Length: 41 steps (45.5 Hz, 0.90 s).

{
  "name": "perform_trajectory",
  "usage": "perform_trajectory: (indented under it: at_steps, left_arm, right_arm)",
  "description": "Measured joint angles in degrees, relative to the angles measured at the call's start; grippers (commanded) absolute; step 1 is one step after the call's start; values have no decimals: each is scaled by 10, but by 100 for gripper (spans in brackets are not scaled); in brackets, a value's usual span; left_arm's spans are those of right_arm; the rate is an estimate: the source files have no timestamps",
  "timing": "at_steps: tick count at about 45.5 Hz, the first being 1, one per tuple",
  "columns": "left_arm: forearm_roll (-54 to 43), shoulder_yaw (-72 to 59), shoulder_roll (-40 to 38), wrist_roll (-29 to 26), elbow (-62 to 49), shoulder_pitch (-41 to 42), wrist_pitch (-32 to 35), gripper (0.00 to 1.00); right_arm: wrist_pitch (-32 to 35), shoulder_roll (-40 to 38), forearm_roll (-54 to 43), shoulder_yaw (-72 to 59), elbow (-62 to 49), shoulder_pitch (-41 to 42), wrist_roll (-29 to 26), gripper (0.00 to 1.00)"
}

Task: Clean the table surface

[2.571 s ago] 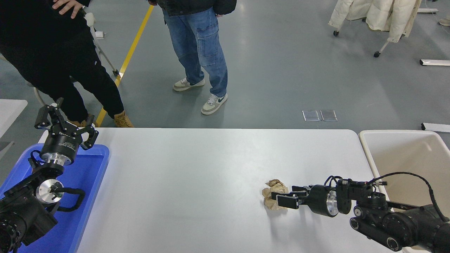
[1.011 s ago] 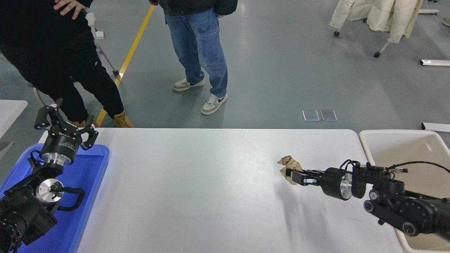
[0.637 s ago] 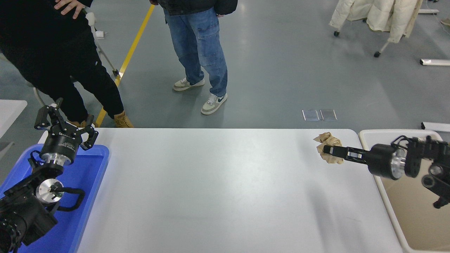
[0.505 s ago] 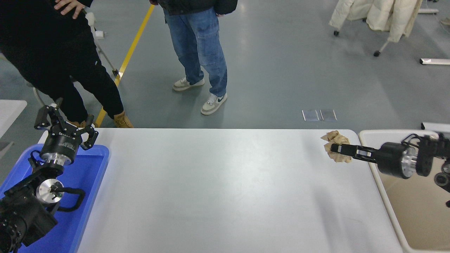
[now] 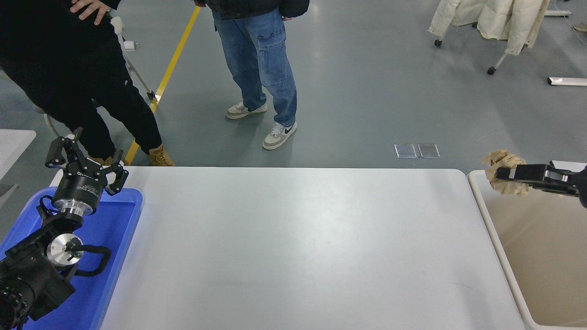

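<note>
The white table surface fills the middle of the head view. My right gripper comes in from the right edge and is shut on a crumpled brown paper wad. It holds the wad in the air above the far left corner of the beige bin, past the table's right end. My left gripper is parked at the far left above the blue tray, fingers spread open and empty.
A blue plastic tray lies at the table's left end under the left arm. Two people stand at the far side of the table. A rolling rack with a pale coat stands at the back right.
My right gripper lifted the paper wad off the table and carried it right and away, from the table's right half to above the bin's far corner. The left arm stayed still.
</note>
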Motion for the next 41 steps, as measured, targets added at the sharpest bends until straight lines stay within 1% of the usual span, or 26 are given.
perform_trajectory:
  at_steps: [13, 23, 30, 41]
  left_arm:
    - [0, 0, 0, 0, 0, 0, 0, 100]
    - [0, 0, 0, 0, 0, 0, 0, 100]
    - [0, 0, 0, 0, 0, 0, 0, 100]
    - [0, 0, 0, 0, 0, 0, 0, 100]
  right_arm:
    - [3, -4, 6, 2, -10, 1, -2, 0]
    - [-12, 9, 9, 6, -64, 4, -4, 0]
    - [-44, 42, 30, 1, -132, -8, -6, 0]
    - [-121, 130, 93, -13, -263, -36, -11, 0]
